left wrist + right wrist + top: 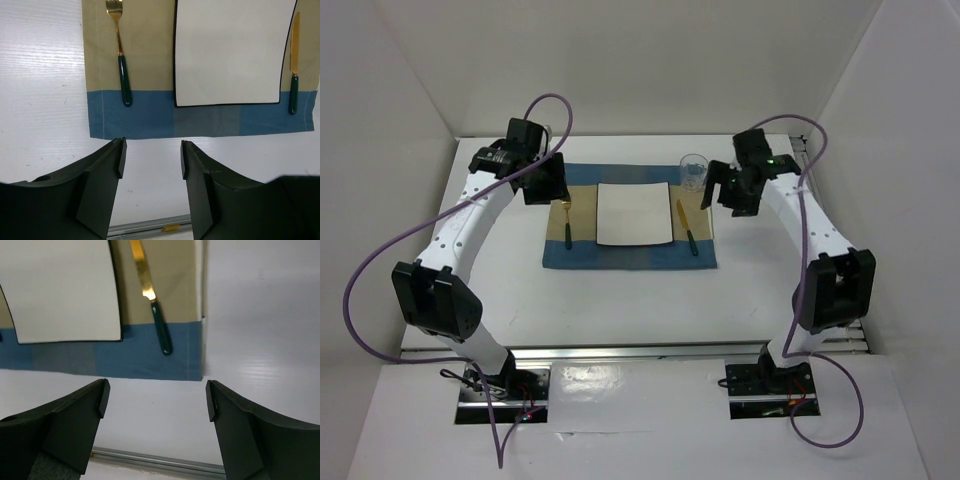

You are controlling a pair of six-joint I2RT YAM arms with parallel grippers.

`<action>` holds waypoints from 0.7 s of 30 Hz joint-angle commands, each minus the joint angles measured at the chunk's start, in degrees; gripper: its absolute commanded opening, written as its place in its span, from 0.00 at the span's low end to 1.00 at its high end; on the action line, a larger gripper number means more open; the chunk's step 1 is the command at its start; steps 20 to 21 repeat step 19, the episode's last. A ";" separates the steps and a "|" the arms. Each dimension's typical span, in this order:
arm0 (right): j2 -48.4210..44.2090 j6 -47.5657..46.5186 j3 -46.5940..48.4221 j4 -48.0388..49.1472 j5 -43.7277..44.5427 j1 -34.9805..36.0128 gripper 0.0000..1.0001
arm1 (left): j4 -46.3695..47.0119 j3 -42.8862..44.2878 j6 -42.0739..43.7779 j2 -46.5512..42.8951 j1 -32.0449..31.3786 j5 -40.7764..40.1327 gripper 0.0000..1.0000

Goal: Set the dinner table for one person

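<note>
Broadly, the dinner table point(640, 310), matte white, takes up the middle of the overhead view, with a metal rail point(640, 353) along its near edge by the arm bases. On its far half lies a cloth placemat point(625, 258), tan with blue bands along the far and near edges, flat, long side parallel to the rail. A white square plate point(633, 214) with a thin dark rim sits centred on the placemat. The left gripper point(545, 182) hangs over the mat's far-left corner; its wrist view shows the jaws parted with nothing between them. The right gripper point(730, 190) hangs just past the mat's far-right corner, jaws spread wide, released, empty. A clear glass point(693, 172) stands upright at the mat's far-right corner, just beside the right gripper and apart from the plate. A knife point(688, 228), gold blade and dark green handle, lies on the mat right of the plate, not touching it. A fork point(565, 224), same gold and green, lies on the mat left of the plate, tines pointing away from the arm bases.
</note>
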 commanded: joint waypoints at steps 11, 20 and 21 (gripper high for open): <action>2.68 2.66 4.64 2.03 6.44 5.54 1.00 | 0.24 0.51 1.04 -2.64 0.32 -1.37 0.64; -3.12 2.67 0.96 0.71 7.86 2.73 1.00 | 1.38 0.51 1.04 -3.69 0.32 -0.23 0.64; -3.12 2.67 0.96 0.71 7.86 2.73 1.00 | 1.38 0.51 1.04 -3.69 0.32 -0.23 0.64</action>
